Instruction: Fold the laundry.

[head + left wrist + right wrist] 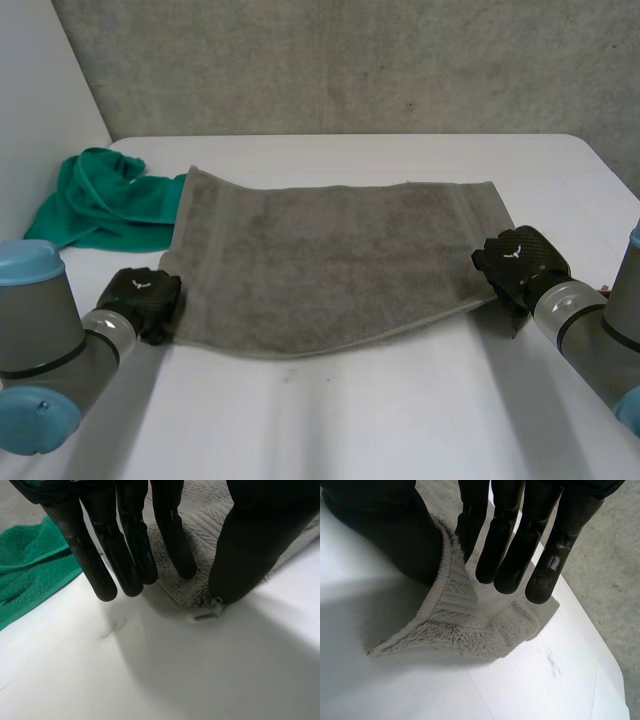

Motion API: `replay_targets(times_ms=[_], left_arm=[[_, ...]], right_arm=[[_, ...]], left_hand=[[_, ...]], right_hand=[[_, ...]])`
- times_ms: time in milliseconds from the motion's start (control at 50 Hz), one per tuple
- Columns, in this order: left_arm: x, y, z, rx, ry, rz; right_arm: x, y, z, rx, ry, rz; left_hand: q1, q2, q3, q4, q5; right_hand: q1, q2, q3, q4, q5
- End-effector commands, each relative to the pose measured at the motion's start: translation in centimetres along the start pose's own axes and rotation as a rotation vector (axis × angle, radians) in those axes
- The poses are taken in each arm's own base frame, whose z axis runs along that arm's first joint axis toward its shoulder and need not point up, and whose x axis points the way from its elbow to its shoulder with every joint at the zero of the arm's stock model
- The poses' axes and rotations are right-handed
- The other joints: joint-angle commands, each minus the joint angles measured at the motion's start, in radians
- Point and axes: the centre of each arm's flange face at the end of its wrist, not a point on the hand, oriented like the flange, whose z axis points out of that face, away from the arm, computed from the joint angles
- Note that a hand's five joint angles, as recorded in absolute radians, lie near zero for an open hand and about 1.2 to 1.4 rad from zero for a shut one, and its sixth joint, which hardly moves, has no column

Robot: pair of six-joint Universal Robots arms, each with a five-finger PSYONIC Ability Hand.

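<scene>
Head view: showing a towel [330, 265] lying spread mid-frame on the table [400, 420], a green cloth [100, 200] bunched at left; left hand [140, 298] at its lower-left corner, right hand [520, 262] at its right edge.
Left wrist view: pressing the thumb on that corner, straight fingers [125, 545] apart from it.
Right wrist view: pinching the lifted edge between thumb and straight fingers [507, 555].

No readable words or numbers (only a white emblem [517, 251] on each robot hand [528, 266]).

From behind and between the arms, the head camera looks down over the whole grey towel [330, 260], while each wrist camera looks closely along its palm, left hand [135, 540] and right hand [540, 530], at one towel corner by its thumb, shared with the head view.
</scene>
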Motion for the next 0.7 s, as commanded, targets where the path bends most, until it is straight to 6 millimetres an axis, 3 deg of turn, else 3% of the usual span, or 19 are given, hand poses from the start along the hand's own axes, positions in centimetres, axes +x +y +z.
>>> replay_targets(times_ms=[20,240,500,640,700], left_arm=[[0.4,0.3,0.1,-0.009,0.012,0.033],[0.7,0.2,-0.4,-0.013,0.021,0.043],[-1.3,-3.8,-5.7,0.053,-0.018,0.034],[-0.7,-2.8,-5.0,0.022,0.022,0.035],[0.1,-1.2,-3.8,-0.043,0.063,0.031]], right_arm=[[0.0,0.0,0.0,0.0,0.0,0.0],[0.2,-0.1,0.0,-0.001,0.003,0.0],[2.0,-2.0,-1.6,-0.002,0.006,-0.011],[1.7,-1.9,-1.7,-0.008,-0.004,-0.001],[1.2,-1.5,-1.6,-0.022,-0.018,0.002]], left_hand=[[0.423,0.42,0.429,0.427,0.44],[0.423,0.42,0.429,0.427,0.44],[0.423,0.42,0.429,0.427,0.44],[0.315,0.312,0.321,0.319,0.332],[0.029,0.026,0.035,0.033,0.046]], right_hand=[[0.416,0.23,0.218,0.209,0.237],[0.416,0.23,0.218,0.209,0.237],[0.416,0.23,0.218,0.209,0.237],[0.416,0.23,0.218,0.209,0.237],[0.416,0.23,0.218,0.209,0.237]])
